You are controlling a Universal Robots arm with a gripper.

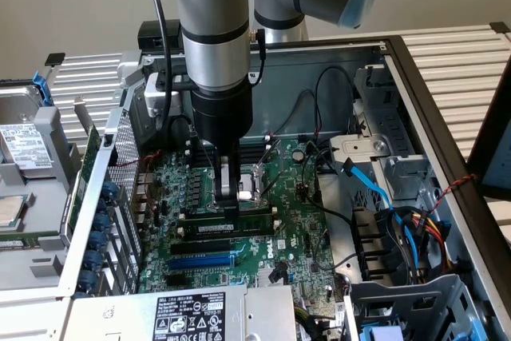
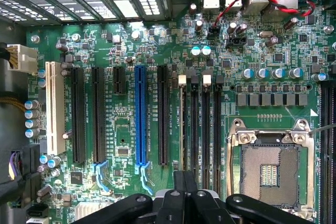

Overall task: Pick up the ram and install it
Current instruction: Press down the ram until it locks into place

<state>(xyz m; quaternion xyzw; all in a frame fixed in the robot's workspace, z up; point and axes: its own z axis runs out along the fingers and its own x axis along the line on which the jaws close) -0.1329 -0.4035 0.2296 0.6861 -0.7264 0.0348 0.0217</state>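
Pressing spot: the pincer (image 1: 230, 205) is down low over the green motherboard (image 1: 295, 221), and its tip meets the top edge of the ram (image 1: 215, 229).
Pincer: its two fingers are squeezed together, narrow, with no gap between them. I cannot tell if they pinch the ram or just push on it.
Where the ram is: it stands on its edge in one of the long black memory slots, next to the square chip socket (image 1: 257, 184). Its white label faces the exterior view.
Seen from the wrist: the pincer (image 2: 185, 182) hangs above the row of memory slots (image 2: 194, 124), with the blue slot (image 2: 140, 114) off to one side and the chip socket (image 2: 270, 169) off to the other.
Worry one: the ram may sit crooked. If the push lands away from its middle, one end could go in and the other end stay up.
Worry two: pushing too hard could bend the motherboard or crack the ram.
Worry three: the white clips (image 2: 182, 80) at the slot ends may not snap shut. Then the ram would be loose.
Worry four: the fingers could slide off the thin top edge and bump the chip socket, which has tiny pins inside.
Worry five: the black cable (image 1: 335, 77) and the blue cable (image 1: 367, 185) lie well apart from the pincer, so I think a snag is not likely.
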